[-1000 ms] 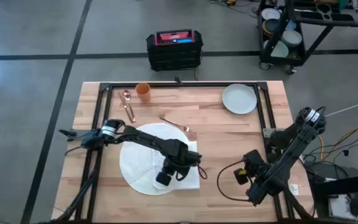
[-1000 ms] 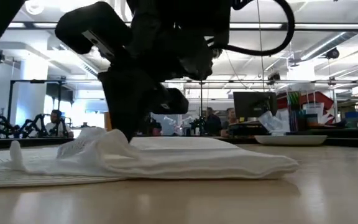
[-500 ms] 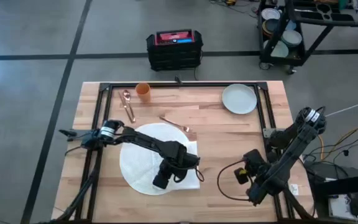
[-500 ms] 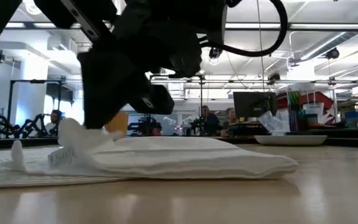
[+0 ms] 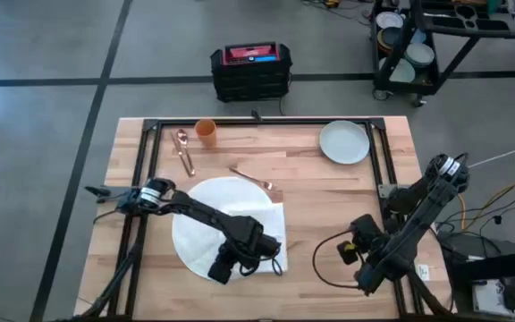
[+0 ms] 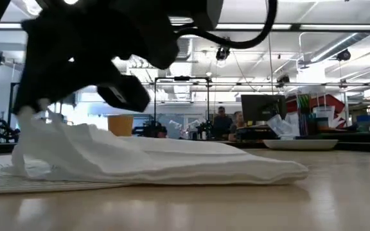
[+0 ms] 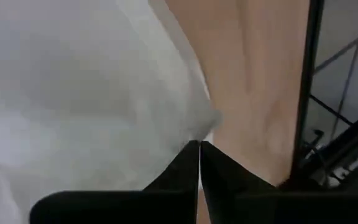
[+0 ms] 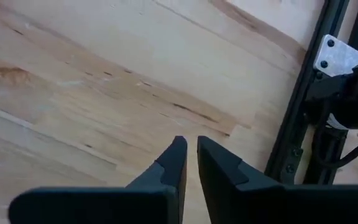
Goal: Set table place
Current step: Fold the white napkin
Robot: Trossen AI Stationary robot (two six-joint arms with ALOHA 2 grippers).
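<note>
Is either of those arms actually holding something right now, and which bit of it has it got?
Yes: the left gripper pinches the white napkin by one corner, lifting it over the round white mat. The right gripper holds nothing.

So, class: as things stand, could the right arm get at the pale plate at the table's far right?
Probably yes: the right gripper sits parked and empty, and bare wood lies between it and the plate.

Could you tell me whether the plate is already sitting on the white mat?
No, in the high view the plate lies on the bare table near its far right corner, well apart from the mat.
</note>
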